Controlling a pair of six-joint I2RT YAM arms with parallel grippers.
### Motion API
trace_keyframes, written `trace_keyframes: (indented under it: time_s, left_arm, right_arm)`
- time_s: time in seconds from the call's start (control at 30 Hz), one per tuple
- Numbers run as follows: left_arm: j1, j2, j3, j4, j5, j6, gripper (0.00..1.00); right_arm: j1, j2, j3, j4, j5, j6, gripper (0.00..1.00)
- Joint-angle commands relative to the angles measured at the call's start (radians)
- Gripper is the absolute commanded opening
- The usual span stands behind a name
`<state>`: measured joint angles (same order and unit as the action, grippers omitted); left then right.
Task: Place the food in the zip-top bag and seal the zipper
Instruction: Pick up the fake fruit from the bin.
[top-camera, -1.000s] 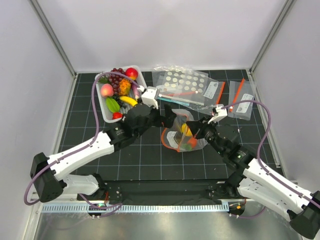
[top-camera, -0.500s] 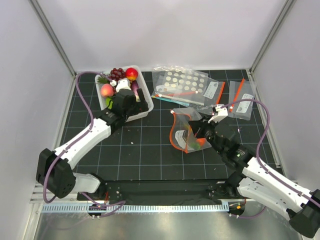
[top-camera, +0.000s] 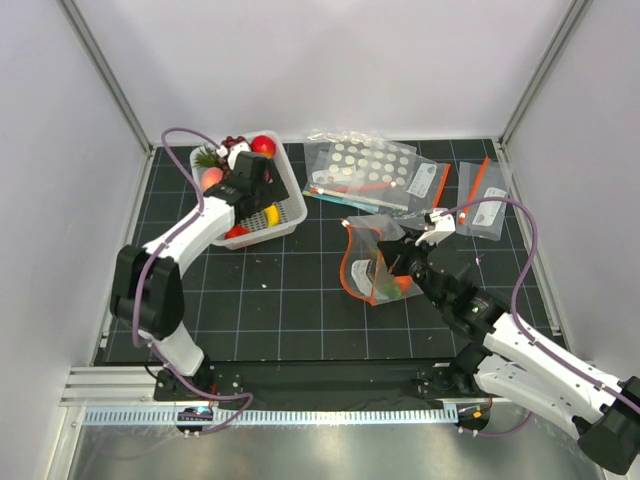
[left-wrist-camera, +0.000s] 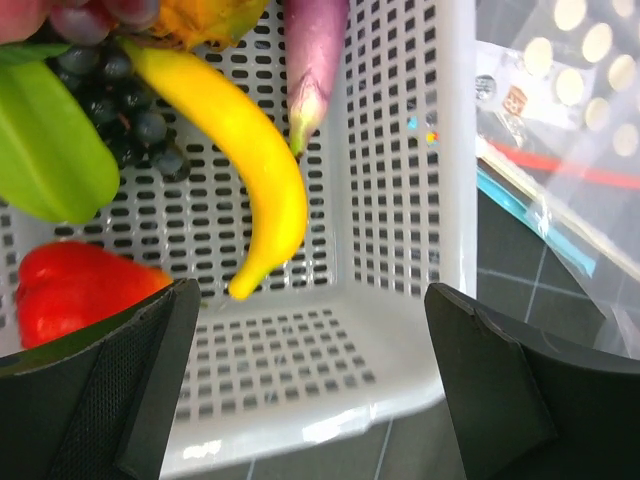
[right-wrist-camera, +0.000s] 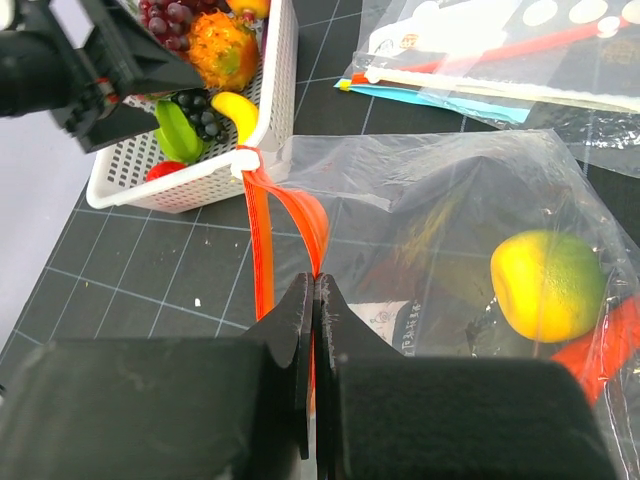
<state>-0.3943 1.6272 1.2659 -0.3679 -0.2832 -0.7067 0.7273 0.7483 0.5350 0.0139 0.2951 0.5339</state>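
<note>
The clear zip-top bag (top-camera: 385, 262) lies mid-table with its mouth facing left. A yellow-green fruit (right-wrist-camera: 545, 285) and an orange-red piece (right-wrist-camera: 605, 345) are inside it. My right gripper (right-wrist-camera: 315, 285) is shut on the orange-red zipper (right-wrist-camera: 258, 235), whose two strips are parted in a loop; it also shows from above (top-camera: 388, 262). My left gripper (left-wrist-camera: 310, 300) is open and empty above the near right corner of the white basket (left-wrist-camera: 400, 200). In the basket lie a yellow banana (left-wrist-camera: 240, 150), a green piece (left-wrist-camera: 50, 160) and a red piece (left-wrist-camera: 70, 295). A pink peach (top-camera: 212, 178) is at its far left.
The basket (top-camera: 290, 215) also holds an eggplant (left-wrist-camera: 315, 60), dark grapes (left-wrist-camera: 135, 120) and an orange fruit. A dotted clear bag (top-camera: 365, 162) and two small labelled bags (top-camera: 483, 205) lie at the back right. Grey walls enclose the black gridded mat.
My left arm has swung away from the bag's mouth, left and back, to the basket. My right gripper has stayed shut on the zipper; the bag has shifted slightly.
</note>
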Motion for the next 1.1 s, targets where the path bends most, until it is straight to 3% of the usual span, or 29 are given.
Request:
trace_keyframes:
  time_s: [0.0, 0.33, 0.7, 0.8, 0.87, 0.9, 0.93, 1.07]
  left_arm:
    - [0.032, 0.077, 0.091, -0.017, 0.058, -0.02, 0.98]
    - [0.052, 0.378, 0.334, -0.15, 0.038, -0.03, 0.92]
    - [0.081, 0.497, 0.369, -0.177, 0.041, -0.022, 0.68]
    - [0.084, 0.528, 0.371, -0.172, 0.053, -0.01, 0.55]
    - [0.086, 0.53, 0.368, -0.174, 0.059, -0.005, 0.4]
    - [0.087, 0.52, 0.365, -0.177, 0.059, -0.005, 0.32]
    - [0.089, 0.505, 0.36, -0.178, 0.053, -0.007, 0.15]
    - [0.087, 0.319, 0.25, -0.123, 0.023, -0.023, 0.09]
  right_arm:
    - [0.004, -0.004, 0.017, 0.055, 0.029, 0.018, 0.01]
    - [0.004, -0.023, 0.013, 0.058, 0.019, 0.023, 0.01]
    - [0.004, -0.023, 0.013, 0.058, 0.019, 0.028, 0.01]
    - [0.004, -0.027, 0.014, 0.058, 0.018, 0.025, 0.01]
    - [0.004, -0.03, 0.013, 0.057, 0.022, 0.023, 0.01]
    - [0.006, -0.03, 0.013, 0.057, 0.024, 0.023, 0.01]
    - [0.004, -0.03, 0.011, 0.057, 0.026, 0.023, 0.01]
    - [0.004, -0.024, 0.01, 0.061, 0.021, 0.024, 0.01]
